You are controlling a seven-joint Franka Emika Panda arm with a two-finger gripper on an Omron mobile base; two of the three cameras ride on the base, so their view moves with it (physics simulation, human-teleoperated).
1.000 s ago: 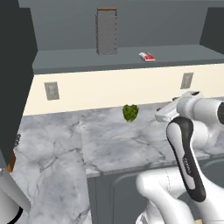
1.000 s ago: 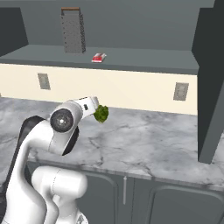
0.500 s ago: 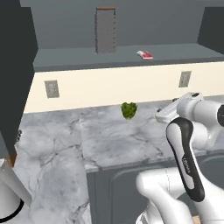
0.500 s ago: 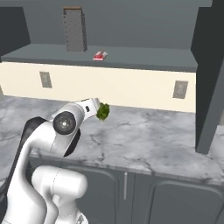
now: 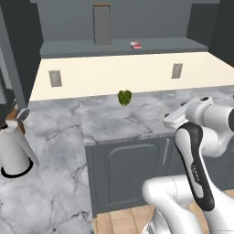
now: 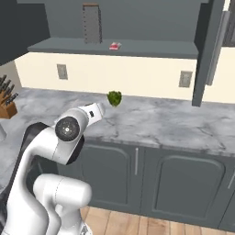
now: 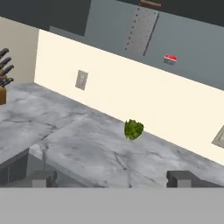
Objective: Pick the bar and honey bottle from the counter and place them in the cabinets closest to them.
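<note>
Item 1, the bar (image 5: pixel 135 45): you have it lying flat on the floor of the open cabinets (image 5: pixel 68 48) above the cream back wall, red and white wrapper up, to the right of a tall grey perforated grater (image 5: pixel 102 24) that stands on the same shelf.

Item 2, the claw (image 7: pixel 109 178): released, jaws spread wide with nothing between them. In the hand view your two dark fingertips (image 7: pixel 179 178) sit low over the front edge of the desk (image 7: pixel 83 148), touching nothing.

Item 3, green leafy lump (image 5: pixel 124 97): sits on the desk close to the back wall, roughly below the bar and well apart from the claw.

Item 4, knife block (image 6: pixel 6 102): wooden, dark handles up, at the far left of the desk in your right base view.

Item 5, wall outlets (image 5: pixel 55 78): grey plates on the cream wall.
</note>
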